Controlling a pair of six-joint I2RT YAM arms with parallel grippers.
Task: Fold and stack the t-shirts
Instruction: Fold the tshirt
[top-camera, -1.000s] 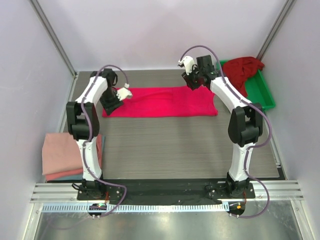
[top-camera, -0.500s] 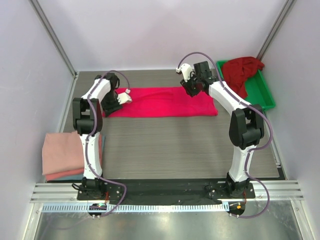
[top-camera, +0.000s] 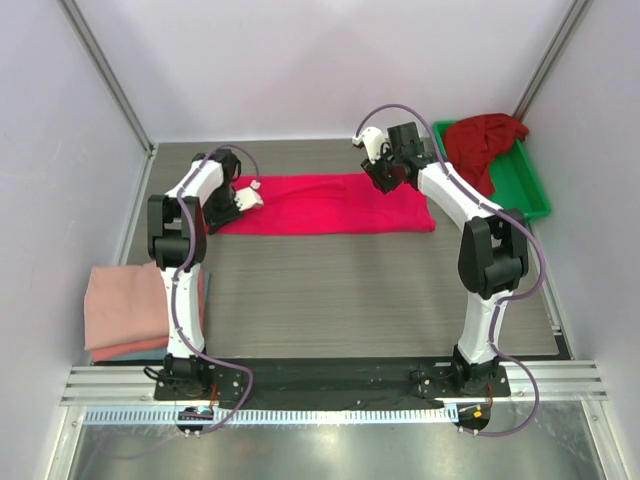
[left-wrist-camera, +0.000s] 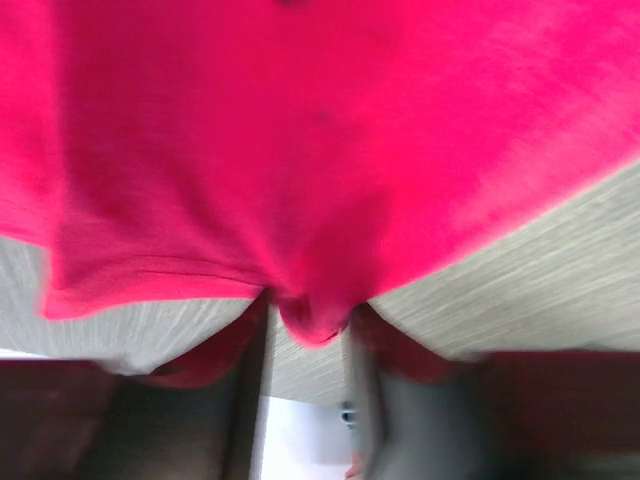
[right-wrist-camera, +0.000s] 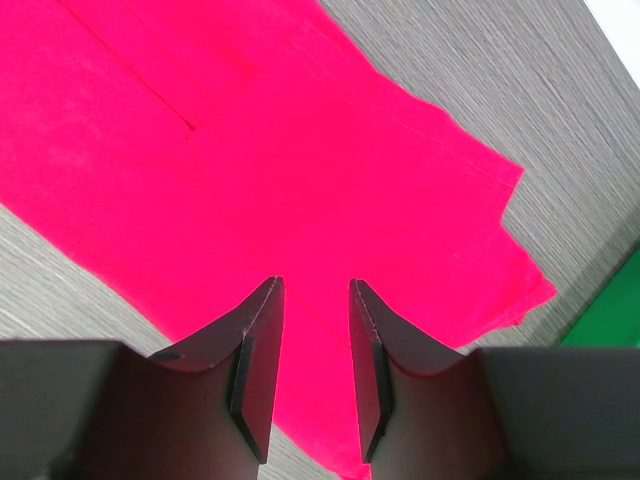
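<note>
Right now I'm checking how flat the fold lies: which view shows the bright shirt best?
Top external: the whole bright shirt shows as a long flat strip. Left wrist shows only a close stretch of it, with a bit between the closing left fingers; right wrist shows one end below the open right gripper.
</note>
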